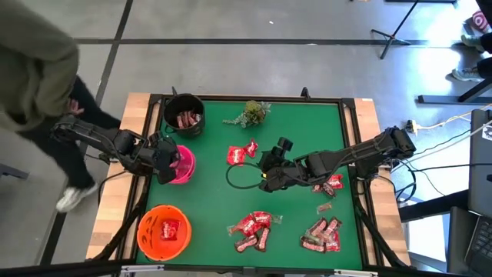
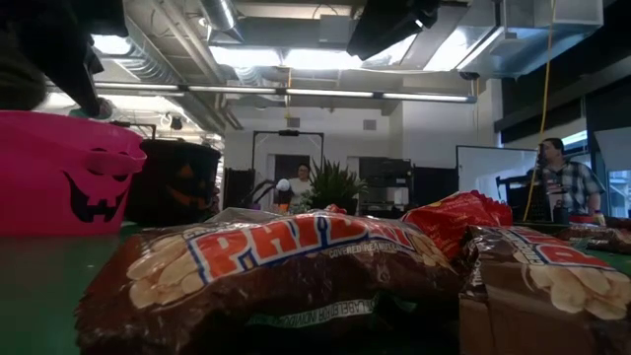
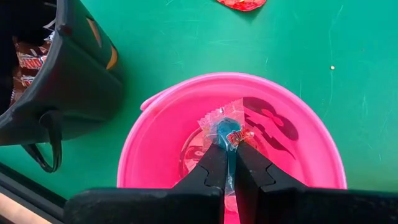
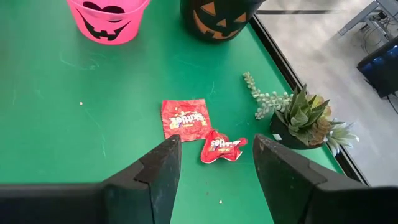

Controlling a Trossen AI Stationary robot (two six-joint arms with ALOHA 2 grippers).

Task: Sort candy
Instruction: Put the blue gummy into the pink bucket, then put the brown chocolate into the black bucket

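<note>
We could read PAYDAY on a brown bar (image 2: 296, 261). Green mat (image 1: 215, 192), workshop behind. Left gripper (image 3: 229, 146) was clamped on a blue candy (image 3: 227, 130) over the pink bowl (image 3: 298, 124); right gripper (image 4: 214, 155) gaped above red packets (image 4: 185, 118), 12 o'clock of the candy piles (image 1: 254, 229).

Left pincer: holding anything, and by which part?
Yes. The left pincer is shut on a clear-wrapped blue candy, pinched at the wrapper's edge, above the pink bucket.

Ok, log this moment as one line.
left pincer: shut on blue candy over pink bucket | right pincer: open, above red packets
</note>
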